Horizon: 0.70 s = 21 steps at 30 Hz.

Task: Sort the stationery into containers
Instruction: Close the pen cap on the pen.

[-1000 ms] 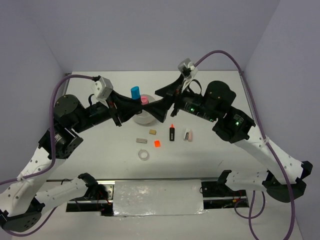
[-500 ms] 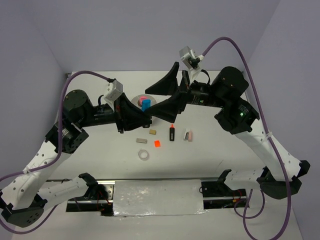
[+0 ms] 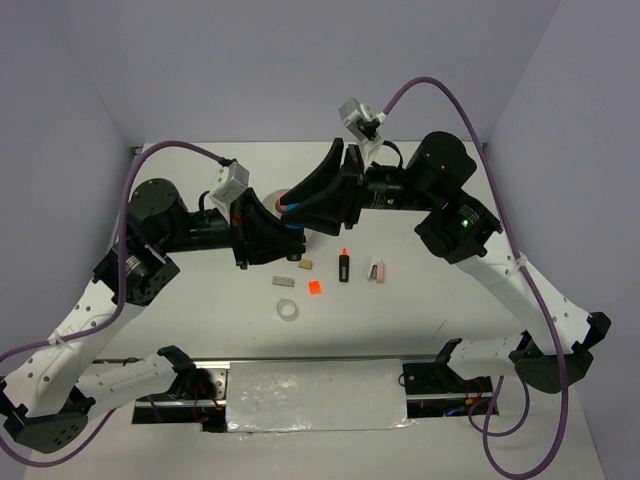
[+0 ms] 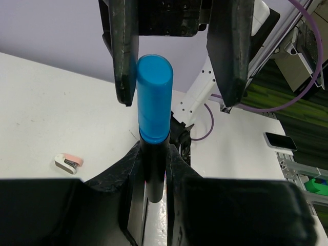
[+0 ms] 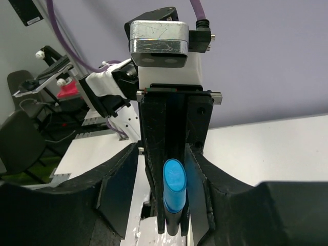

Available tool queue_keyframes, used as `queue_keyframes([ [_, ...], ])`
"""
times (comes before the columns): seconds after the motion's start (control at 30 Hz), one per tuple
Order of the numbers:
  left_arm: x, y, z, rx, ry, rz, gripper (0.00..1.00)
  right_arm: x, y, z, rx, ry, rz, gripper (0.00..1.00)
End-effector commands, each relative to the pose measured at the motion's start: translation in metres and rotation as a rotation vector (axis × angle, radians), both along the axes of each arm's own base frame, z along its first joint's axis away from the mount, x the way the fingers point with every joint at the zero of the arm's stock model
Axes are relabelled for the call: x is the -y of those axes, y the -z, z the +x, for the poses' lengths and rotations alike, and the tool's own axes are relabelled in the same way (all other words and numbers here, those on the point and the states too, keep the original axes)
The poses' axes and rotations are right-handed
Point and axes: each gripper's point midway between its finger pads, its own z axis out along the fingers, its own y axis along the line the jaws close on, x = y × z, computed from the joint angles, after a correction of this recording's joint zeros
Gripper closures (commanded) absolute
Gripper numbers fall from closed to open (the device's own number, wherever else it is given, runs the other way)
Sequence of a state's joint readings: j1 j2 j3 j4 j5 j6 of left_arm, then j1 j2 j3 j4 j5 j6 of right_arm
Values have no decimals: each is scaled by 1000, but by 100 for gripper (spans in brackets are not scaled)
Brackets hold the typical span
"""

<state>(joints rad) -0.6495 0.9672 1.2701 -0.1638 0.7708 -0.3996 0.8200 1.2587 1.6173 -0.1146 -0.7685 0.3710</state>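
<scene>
A black marker with a blue cap (image 4: pixel 154 102) stands upright between the fingers of my left gripper (image 4: pixel 152 169), which is shut on its black barrel. It hangs in the air over the far middle of the table, its cap (image 3: pixel 292 211) just showing in the top view. My right gripper (image 5: pixel 164 189) faces it and straddles the blue cap (image 5: pixel 174 192). One of its fingers (image 4: pixel 125 51) lies against the cap and the other (image 4: pixel 228 51) stands apart, so it is open. The white tub (image 3: pixel 272 196) is mostly hidden behind both grippers.
On the table below lie an orange-capped marker (image 3: pixel 343 265), a pink clear item (image 3: pixel 376 270), a tan and a grey eraser, an orange square (image 3: pixel 314 287) and a clear tape ring (image 3: pixel 288 310).
My right gripper has swung left to the marker and its jaws have narrowed around the blue cap. My left arm shifted right with the marker, then held still.
</scene>
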Motion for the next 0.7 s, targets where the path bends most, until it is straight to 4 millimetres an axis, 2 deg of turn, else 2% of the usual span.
queue_keyframes([
  [0.0,-2,-14,0,44,-12,-36,100,2,-9,-4,39,-23,31,52],
  [0.13,-1,-17,2,47,-14,-46,100,1,2,-1,26,-15,15,52],
  [0.27,0,-20,3,53,-11,-52,100,1,5,2,23,-5,11,63],
  [0.4,1,-21,5,57,-17,-54,100,3,7,4,24,6,10,67],
  [0.5,1,-19,7,53,-27,-51,100,4,9,4,18,4,13,75],
  [0.57,2,-17,8,48,-28,-48,100,4,10,2,16,0,11,85],
  [0.63,2,-17,9,46,-31,-50,100,4,12,3,12,1,8,100],
  [0.67,2,-18,11,46,-43,-53,100,4,13,3,12,-1,9,100],
])
